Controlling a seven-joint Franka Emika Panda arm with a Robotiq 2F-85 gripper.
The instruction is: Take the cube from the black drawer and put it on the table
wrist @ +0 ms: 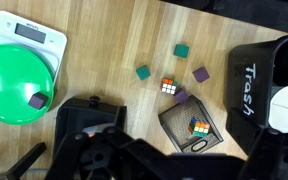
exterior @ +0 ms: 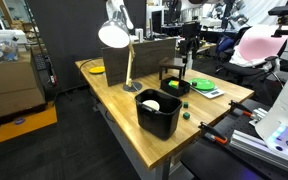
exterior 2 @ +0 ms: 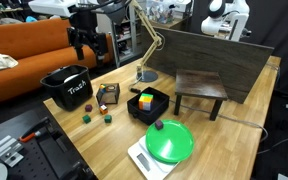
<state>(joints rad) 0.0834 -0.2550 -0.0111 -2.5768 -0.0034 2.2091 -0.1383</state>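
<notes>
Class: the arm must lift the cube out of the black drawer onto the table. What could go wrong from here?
1. A look-alike cube lies on the table just outside the black drawer; the tool may grab it instead.
2. The cube sits inside the drawer's walls, so the tool may catch a wall and drag the drawer.

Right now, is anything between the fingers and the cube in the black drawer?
Nothing I can see. The fingers hang up high, and the cube sits uncovered in the black drawer. The green plate lies beside it.
</notes>
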